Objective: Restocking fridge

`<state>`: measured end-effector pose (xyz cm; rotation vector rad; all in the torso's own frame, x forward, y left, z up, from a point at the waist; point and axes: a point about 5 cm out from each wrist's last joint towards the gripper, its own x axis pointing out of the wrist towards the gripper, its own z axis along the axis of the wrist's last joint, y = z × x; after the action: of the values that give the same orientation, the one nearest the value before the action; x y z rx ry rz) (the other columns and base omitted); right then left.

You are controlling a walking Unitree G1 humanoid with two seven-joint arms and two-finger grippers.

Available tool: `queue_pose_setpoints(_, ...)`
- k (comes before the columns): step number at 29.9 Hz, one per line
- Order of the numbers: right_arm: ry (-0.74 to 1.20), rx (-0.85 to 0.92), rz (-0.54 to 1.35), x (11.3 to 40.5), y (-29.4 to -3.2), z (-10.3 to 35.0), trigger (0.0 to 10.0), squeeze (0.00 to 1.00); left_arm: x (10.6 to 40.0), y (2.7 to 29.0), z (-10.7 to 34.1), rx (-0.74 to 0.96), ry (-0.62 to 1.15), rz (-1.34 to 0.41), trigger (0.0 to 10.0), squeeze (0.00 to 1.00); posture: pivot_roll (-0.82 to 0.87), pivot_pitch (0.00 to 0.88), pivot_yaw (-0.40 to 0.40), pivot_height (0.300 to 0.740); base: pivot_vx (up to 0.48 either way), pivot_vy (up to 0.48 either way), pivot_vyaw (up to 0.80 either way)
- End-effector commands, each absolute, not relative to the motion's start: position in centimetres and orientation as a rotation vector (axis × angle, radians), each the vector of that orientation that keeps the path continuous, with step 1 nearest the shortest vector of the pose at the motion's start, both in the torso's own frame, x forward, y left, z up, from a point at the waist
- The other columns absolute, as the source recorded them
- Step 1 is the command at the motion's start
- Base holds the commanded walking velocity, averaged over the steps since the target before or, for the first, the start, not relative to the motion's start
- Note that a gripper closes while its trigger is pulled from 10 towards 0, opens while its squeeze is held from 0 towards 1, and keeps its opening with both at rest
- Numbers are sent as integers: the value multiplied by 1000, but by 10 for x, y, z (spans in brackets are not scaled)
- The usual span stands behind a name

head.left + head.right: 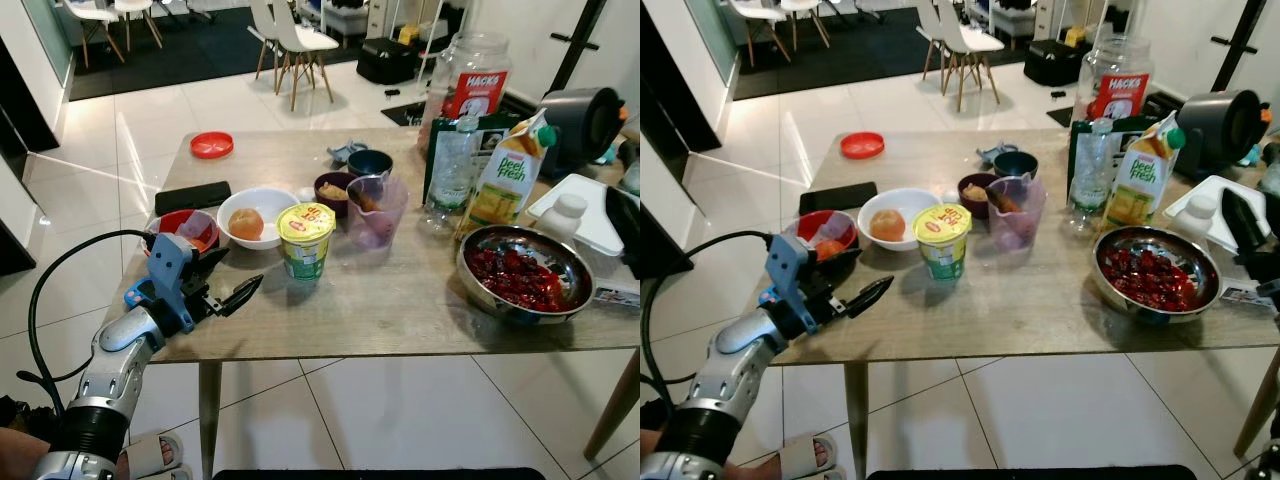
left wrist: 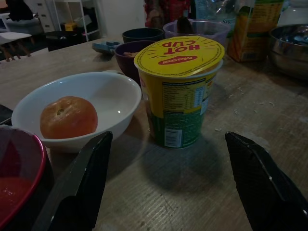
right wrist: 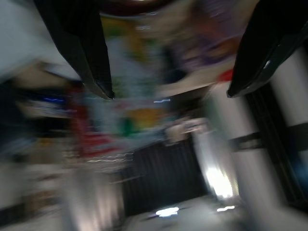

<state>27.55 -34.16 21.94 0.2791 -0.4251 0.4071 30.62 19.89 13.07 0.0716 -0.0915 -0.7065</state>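
The table [image 1: 400, 300] is crowded with food. The left pincer [image 1: 232, 283] is held at its near-left edge, fingers spread wide and empty, aimed at the noodle cup [image 1: 305, 240] standing upright just right of the white bowl [image 1: 262, 205]. The right pincer [image 3: 168, 57] is seen parted, empty.

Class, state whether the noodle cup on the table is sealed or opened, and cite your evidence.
Sealed. The noodle cup stands upright and its yellow foil lid lies flat across the rim.

The wooden table [image 1: 400, 300] carries a noodle cup [image 1: 305, 240], white bowl [image 1: 258, 215], steel bowl [image 1: 523, 272] and juice carton [image 1: 508, 175].
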Motion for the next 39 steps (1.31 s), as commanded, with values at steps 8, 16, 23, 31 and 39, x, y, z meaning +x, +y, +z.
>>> queue_pose_setpoints(8,-229,325,923,280,-238,206,10000,0,309,204,126,138,-82,-646,10000,0,-40,45,24,740,0,0,0)
queue_pose_setpoints(16,-86,336,910,301,-172,184,10000,0,312,201,123,190,-83,-625,10000,0,-40,57,35,740,0,0,0)
queue_pose_setpoints(23,15,340,735,324,-148,173,10000,0,315,196,124,206,-97,-622,10000,0,-41,79,33,740,0,0,0)
queue_pose_setpoints(31,117,357,660,332,-132,166,10000,0,318,186,126,223,-118,-637,10000,0,-50,124,28,740,0,0,0)
queue_pose_setpoints(39,78,453,564,341,-129,183,10000,0,324,173,131,249,-155,-673,10000,0,-48,167,29,740,0,0,0)
